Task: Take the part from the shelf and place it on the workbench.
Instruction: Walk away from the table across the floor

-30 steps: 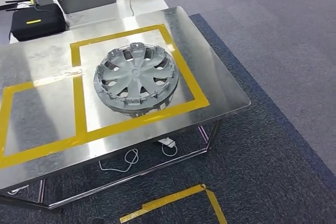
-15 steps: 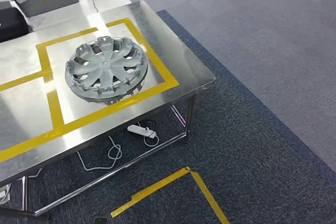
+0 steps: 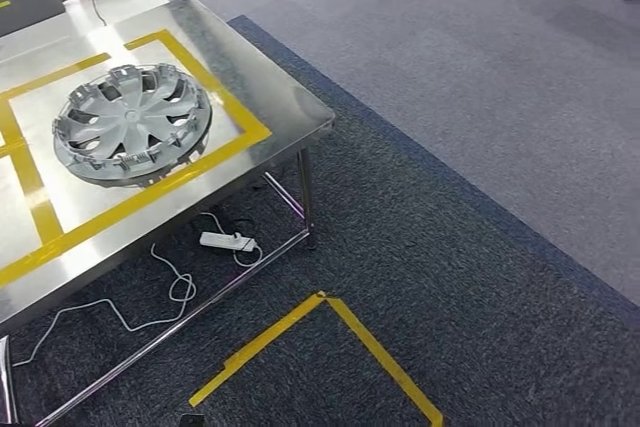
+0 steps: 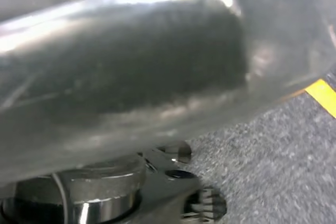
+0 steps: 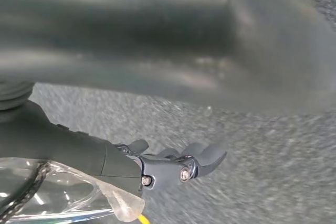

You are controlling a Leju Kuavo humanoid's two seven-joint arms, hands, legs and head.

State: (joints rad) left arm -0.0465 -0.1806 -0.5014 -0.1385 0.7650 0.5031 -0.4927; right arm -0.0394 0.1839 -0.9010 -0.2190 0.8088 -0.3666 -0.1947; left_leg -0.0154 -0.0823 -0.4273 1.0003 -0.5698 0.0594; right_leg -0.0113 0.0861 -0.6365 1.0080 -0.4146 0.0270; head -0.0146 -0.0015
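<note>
The wheel cover [image 3: 130,124] lies flat on the workbench [image 3: 256,82], inside the yellow taped square [image 3: 226,112] and well away from either hand, so the placing looks done. The left wrist view is too blurred to tell whether the left hand's fingers are apart or closed. That is itself a risk: a hand hanging low beside the steel edge could catch the bench and jolt the cover toward the tape line.

Below the bench, a white power strip [image 3: 224,242] and its loose cable [image 3: 113,312] trail over the carpet. A foot stepping close could snag them.

The right hand [image 5: 174,163] hangs over grey carpet [image 5: 257,182], fingers stretched out and empty, with a blurred metal surface just beside it. A turn of the body could knock it against that surface.
</note>
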